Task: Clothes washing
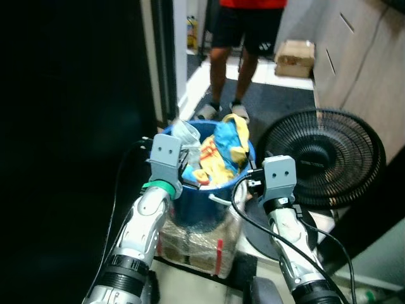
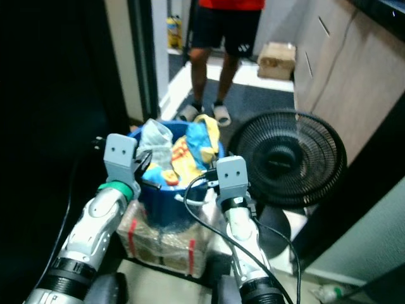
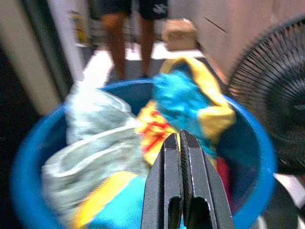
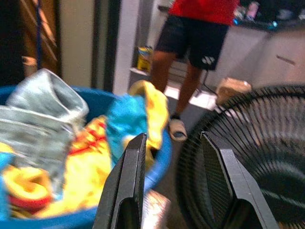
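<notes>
Dark wall/door panel (image 1: 69, 126) fills the robot's left side. Wood-grain cabinets (image 1: 354, 57) run along the right.

Person (image 1: 243, 31) in red top and dark shorts stands in the doorway straight ahead, beyond the bucket, sandals on a dark mat (image 1: 278, 101). Cardboard box (image 1: 295, 57) on the floor behind them, against the cabinets.

Black floor fan (image 1: 323, 158) stands just right of the bucket, grille facing the robot, close beside the right arm. Its round base (image 1: 266, 237) sits on the floor under that arm.

Blue bucket (image 1: 196, 209) is centred in front of the robot, between the two arms, sitting on a plastic-wrapped bundle (image 1: 199, 247) with red strapping. Bucket is piled above the rim with clothes: yellow-and-cyan garment (image 1: 229, 142) heaped at the far right side, pale grey-green cloth (image 3: 102, 143) on the left, more yellow with red print in the middle.

Left hand (image 3: 181, 143): fingers pressed together, nothing between them, tips over the clothes inside the bucket near the left rim.

Right hand (image 4: 171, 148): fingers spread, nothing between them, held at the bucket's right rim, with the bucket on one side and the fan grille on the other.

Black cables (image 1: 253, 218) loop off the right wrist.
</notes>
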Tool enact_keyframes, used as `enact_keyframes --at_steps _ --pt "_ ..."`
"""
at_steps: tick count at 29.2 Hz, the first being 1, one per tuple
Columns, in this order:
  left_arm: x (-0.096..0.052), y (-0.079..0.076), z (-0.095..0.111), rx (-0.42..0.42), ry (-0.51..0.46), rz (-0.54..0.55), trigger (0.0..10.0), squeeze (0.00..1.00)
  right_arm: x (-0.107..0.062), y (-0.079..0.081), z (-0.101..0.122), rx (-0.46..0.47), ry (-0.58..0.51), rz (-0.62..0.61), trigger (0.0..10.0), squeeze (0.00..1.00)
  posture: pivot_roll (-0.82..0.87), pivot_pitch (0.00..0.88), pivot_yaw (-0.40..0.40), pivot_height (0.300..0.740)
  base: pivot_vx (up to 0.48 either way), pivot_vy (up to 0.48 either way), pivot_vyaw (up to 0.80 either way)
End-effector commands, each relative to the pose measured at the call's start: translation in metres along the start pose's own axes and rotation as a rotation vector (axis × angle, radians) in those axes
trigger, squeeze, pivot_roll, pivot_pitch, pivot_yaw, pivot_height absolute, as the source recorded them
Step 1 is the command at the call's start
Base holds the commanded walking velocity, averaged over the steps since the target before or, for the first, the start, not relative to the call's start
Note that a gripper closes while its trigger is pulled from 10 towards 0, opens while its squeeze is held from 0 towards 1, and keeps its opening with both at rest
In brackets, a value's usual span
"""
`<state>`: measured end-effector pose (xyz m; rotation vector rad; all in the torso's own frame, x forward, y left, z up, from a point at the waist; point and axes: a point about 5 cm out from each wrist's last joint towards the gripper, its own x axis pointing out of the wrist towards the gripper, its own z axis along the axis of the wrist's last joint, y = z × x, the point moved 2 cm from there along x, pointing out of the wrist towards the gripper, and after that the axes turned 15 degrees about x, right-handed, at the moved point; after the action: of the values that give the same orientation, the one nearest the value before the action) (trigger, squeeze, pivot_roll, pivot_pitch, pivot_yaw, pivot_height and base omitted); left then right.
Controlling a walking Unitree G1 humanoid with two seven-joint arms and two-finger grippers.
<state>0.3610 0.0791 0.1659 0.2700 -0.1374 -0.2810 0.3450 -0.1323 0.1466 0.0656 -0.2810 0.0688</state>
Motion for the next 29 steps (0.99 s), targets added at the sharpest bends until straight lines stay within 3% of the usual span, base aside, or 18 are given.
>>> enact_keyframes --at_steps 1,6,11,16,23,25,27,29 --pt "-0.004 0.000 -0.003 0.000 0.022 -0.006 10.0 0.00 -0.004 0.001 -0.004 0.014 0.028 -0.003 10.0 0.00 0.02 0.000 0.045 0.530 0.000 0.000 0.00" --pt "-0.004 -0.001 -0.002 -0.004 0.028 -0.010 10.0 0.00 -0.005 0.002 -0.004 0.016 0.034 -0.002 10.0 0.00 0.02 0.000 0.046 0.515 0.000 0.000 0.00" --pt "0.002 0.008 0.019 -0.113 0.008 0.030 10.0 0.00 -0.001 0.004 0.005 0.047 0.007 0.011 10.0 0.00 0.03 0.000 0.045 0.490 0.000 0.000 0.00" --pt "0.007 0.015 0.035 -0.148 -0.025 0.050 10.0 0.00 0.004 0.007 0.016 0.087 -0.024 0.017 10.0 0.00 0.03 0.000 0.043 0.485 0.000 0.000 0.00" --pt "0.010 0.021 0.050 -0.142 -0.050 0.060 10.0 0.00 0.010 0.013 0.029 0.134 -0.046 0.048 10.0 0.00 0.03 0.000 0.043 0.485 0.000 0.000 0.00" --pt "0.011 0.022 0.046 -0.093 -0.042 0.062 10.0 0.00 0.015 0.026 0.023 0.107 -0.009 0.120 10.0 0.00 0.04 0.000 0.041 0.485 0.000 0.000 0.00" --pt "0.011 0.022 0.046 -0.093 -0.042 0.062 10.0 0.00 0.015 0.026 0.023 0.107 -0.009 0.120 10.0 0.00 0.04 0.000 0.041 0.485 0.000 0.000 0.00" --pt "0.011 0.026 0.039 -0.058 -0.019 0.080 10.0 0.00 0.019 0.040 0.015 0.086 0.033 0.196 10.0 0.00 0.05 0.011 0.031 0.485 0.000 0.000 0.00"
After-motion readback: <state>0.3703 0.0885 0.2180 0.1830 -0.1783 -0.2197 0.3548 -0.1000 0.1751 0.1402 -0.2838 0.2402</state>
